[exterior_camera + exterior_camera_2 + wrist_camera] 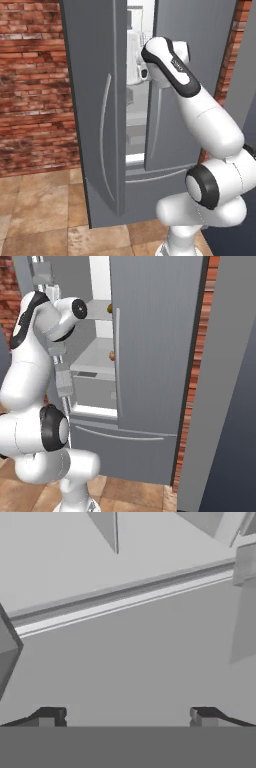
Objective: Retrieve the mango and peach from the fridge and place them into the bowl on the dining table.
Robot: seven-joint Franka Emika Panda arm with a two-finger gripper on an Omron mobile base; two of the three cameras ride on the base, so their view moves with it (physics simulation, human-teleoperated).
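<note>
One fridge [95, 115] door stands partly ajar in the left base view. Right base view: orange fruit, probably the peach [112, 356], sits at a shelf's right edge (second fruit above). Hand view: gripper [125, 717] wide, empty. Nothing retrieved yet.

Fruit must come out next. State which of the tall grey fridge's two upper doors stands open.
The left grey door, toward the brick wall: it stands swung outward, baring white shelves. The right door looks shut.
</note>
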